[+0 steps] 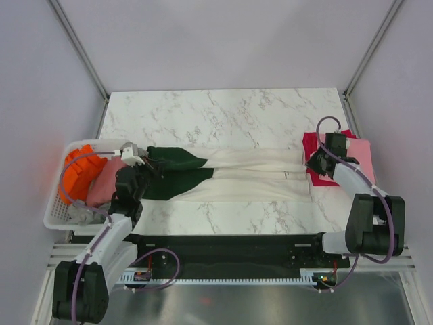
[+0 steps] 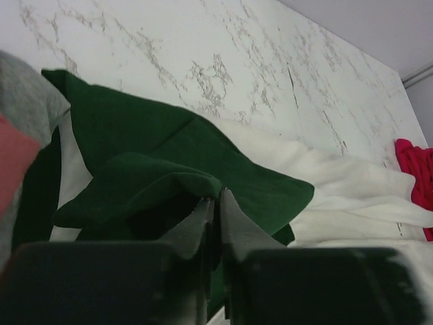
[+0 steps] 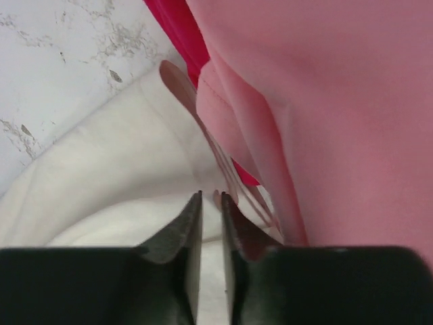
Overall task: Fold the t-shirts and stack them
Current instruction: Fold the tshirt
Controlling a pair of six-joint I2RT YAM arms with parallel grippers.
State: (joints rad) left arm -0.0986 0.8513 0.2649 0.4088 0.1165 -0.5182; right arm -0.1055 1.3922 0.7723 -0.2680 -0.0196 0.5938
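Cream t-shirt (image 1: 250,181) lies stretched, seemingly pinched

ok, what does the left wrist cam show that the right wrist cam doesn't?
Left wrist only: the green sleeve, a fold of it pinched in the shut left pincer, and grey cloth at the frame's left edge.
Right wrist only: the pink t-shirt filling the right side, with the right pincer slightly parted beside its edge.
Both: the cream t-shirt body, the crimson t-shirt and the marble table.
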